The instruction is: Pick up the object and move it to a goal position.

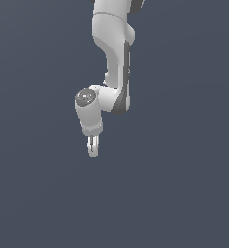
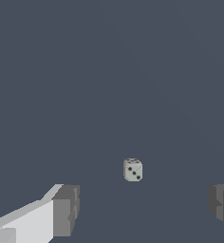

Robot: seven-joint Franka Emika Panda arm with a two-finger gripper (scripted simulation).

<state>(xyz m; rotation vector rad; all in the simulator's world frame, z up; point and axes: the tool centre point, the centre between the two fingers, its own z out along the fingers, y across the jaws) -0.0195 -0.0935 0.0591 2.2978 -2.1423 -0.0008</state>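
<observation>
The object [image 2: 133, 170] is a small pale grey-tan die with black pips, lying on the dark flat ground in the wrist view. My gripper [image 2: 144, 207] is open, with one finger [image 2: 65, 210] on each side and a wide gap between them. The die sits in that gap, beyond the fingertips, and nothing touches it. In the exterior view my gripper [image 1: 92, 148] points down from the white arm [image 1: 114, 58], and its fingers line up one behind the other. I cannot make out the die in that view.
Plain dark grey-blue ground [image 1: 184, 193] fills both views. No other objects, containers or edges show.
</observation>
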